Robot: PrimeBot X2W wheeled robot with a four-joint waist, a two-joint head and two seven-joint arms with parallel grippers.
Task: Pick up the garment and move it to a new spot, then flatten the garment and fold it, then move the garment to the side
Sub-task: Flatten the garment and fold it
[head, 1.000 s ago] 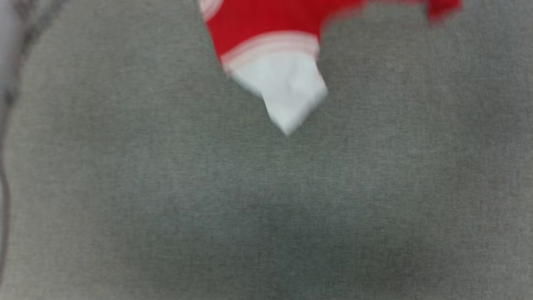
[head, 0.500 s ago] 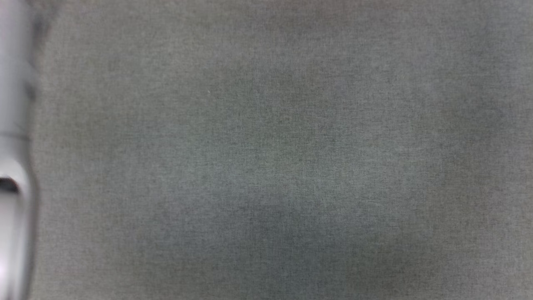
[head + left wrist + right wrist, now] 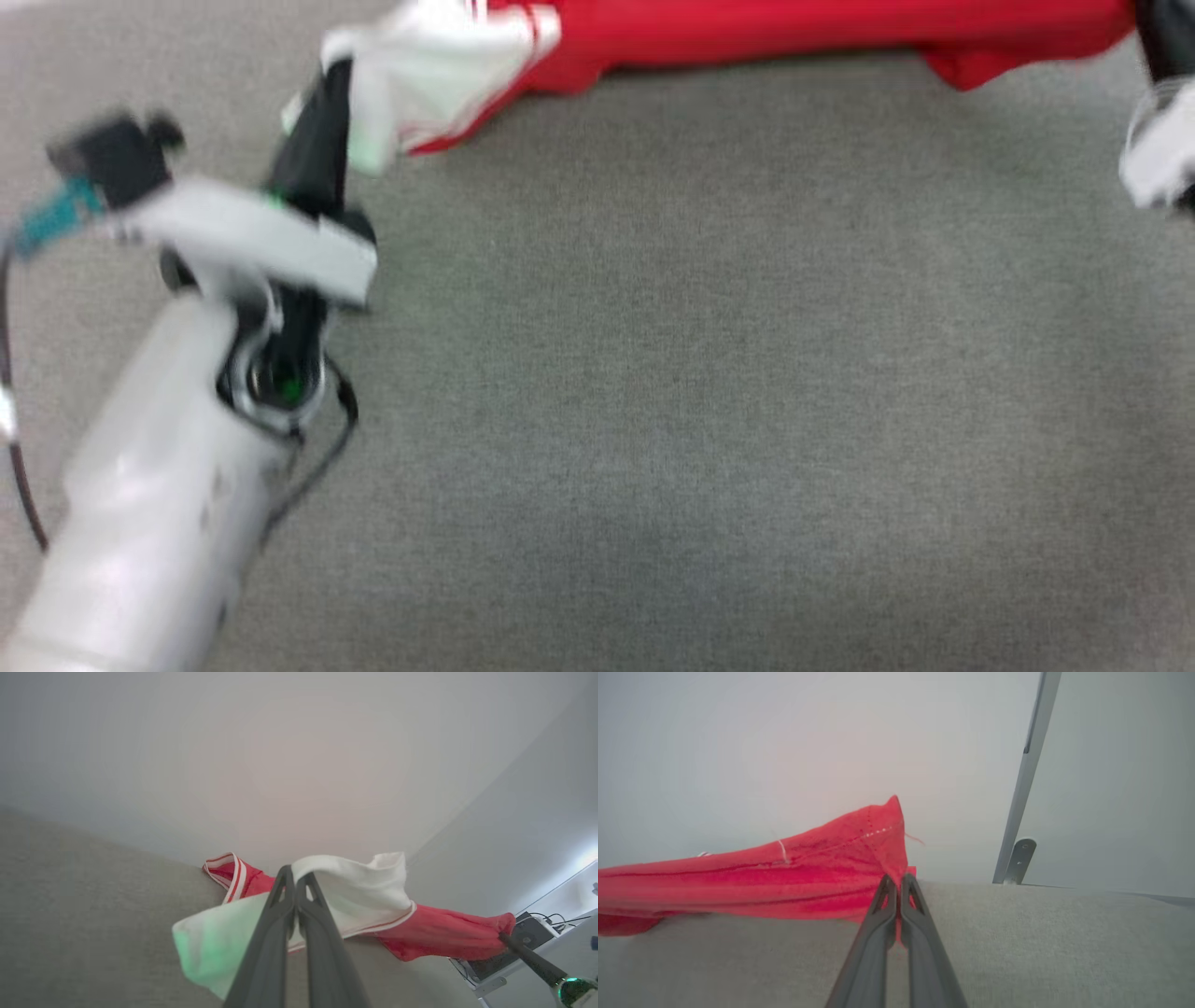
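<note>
The garment (image 3: 747, 37) hangs stretched in a long band between the two arms, just above the grey tabletop (image 3: 709, 392) and along its far side. The left fingers (image 3: 293, 896) are pressed together and pinch a white sleeve (image 3: 359, 886), whose soft knit folds over their tips and droops in a loose flap beside them, tinged green on one corner. A red-and-white striped trim (image 3: 231, 872) edges the cloth just behind. At the other end the right fingers (image 3: 892, 905) are likewise pressed together on a red corner that rises to a point above their tips, with a line of small white stitches (image 3: 878, 833) across it. In the blurred head view that arm is a dark and pale smear at the band's end. The tabletop is a matte, finely woven fabric. The pale left forearm (image 3: 159, 485) is smooth and rounded, with a thin dark cable (image 3: 317, 467) looping beside it. A slim metal post (image 3: 1024, 779) stands against the plain wall (image 3: 784, 742).
</note>
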